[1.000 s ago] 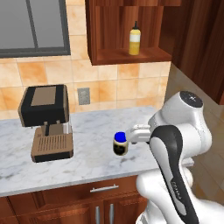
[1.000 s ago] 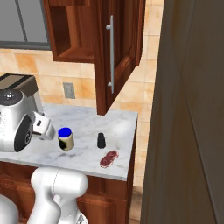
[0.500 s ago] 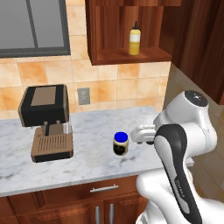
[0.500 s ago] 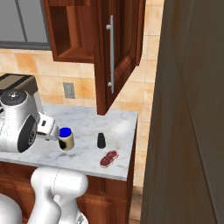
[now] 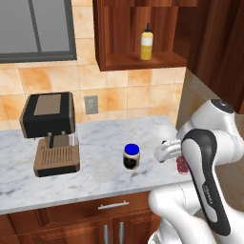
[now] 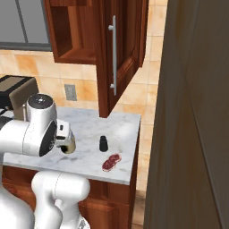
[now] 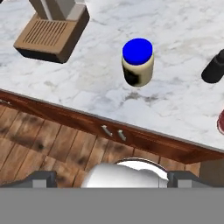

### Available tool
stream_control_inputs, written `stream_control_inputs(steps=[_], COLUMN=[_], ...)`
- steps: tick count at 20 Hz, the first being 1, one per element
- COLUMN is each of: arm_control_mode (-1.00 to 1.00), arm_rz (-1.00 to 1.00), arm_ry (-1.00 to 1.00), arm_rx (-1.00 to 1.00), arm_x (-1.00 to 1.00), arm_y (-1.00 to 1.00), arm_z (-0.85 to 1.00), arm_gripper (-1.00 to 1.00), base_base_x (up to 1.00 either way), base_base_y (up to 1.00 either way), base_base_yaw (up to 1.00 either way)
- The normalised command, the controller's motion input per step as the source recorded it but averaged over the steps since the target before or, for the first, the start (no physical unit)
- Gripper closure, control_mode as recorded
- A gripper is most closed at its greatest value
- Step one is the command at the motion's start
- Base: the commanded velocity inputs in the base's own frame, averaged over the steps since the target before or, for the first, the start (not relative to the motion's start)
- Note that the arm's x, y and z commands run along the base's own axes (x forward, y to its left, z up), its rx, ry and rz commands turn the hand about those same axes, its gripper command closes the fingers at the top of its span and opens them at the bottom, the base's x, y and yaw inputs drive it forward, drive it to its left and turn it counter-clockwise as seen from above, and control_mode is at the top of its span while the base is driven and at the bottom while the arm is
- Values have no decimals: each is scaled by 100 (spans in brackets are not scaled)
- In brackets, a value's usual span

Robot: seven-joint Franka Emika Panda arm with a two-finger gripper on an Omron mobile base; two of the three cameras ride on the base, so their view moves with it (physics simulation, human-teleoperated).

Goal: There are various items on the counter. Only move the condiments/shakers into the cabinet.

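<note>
Nearest, the gripper point(image 7: 112, 180) with jaws spread wide and released, grasping nothing, hanging out in front of the table's edge above the wood floor point(image 7: 48, 151). Two small dark finger tips point(image 7: 40, 178) far apart at the bottom of the hand view. In the left base view, the hand point(image 5: 167, 151) just right of the jar and above the table.

Next, the front of the table point(image 7: 183, 109) — white-grey marbled stone over dark wood drawers point(image 5: 112, 209) with metal handles.

On the stone, the blue-lidded jar point(image 7: 138, 62) upright, pale label with a dark patch, standing free with bare stone all round; also seen mid-table point(image 5: 131, 156). To its right in the hand view, well apart, the small black shaker point(image 7: 214, 68), cut off by the frame edge; in the right base view, upright point(image 6: 103, 142) near the table's right end. Near the shaker, toward the front edge, the dark-red lumpy object point(image 6: 111, 162), lying flat, not touching it.

Farther left on the table, the black and brown coffee machine point(image 5: 49, 133) with its ribbed tray facing forward.

Behind, the tan tiled wall with a grey socket point(image 5: 91, 104) and a window point(image 5: 35, 28) above the machine.

Highest and farthest — the cabinet point(image 5: 138, 33), dark reddish-brown, door swung open point(image 6: 118, 53), and the yellow squeeze bottle point(image 5: 147, 43) upright on its shelf, black nozzle up.
</note>
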Motion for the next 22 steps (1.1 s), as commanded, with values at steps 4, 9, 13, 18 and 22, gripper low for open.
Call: stream_control_inputs(steps=[4, 9, 13, 18, 22], arm_control_mode=[-100, -100, -100, -100, -100], arm_rz=[22, 19, 14, 11, 6], arm_ry=[-9, -13, -22, -24, -21], arm_rx=[3, 23, 29, 15, 9], arm_x=[-8, -6, -23, -63, -74], arm_y=[-1, -2, 0, 39, 79], arm_z=[-37, -30, -43, -84, -71], arm_gripper=[-100, -100, -100, -100, -100], base_base_x=[0, 0, 0, 0, 0], base_base_y=[0, 0, 0, 0, 0], base_base_yaw=[0, 0, 0, 0, 0])
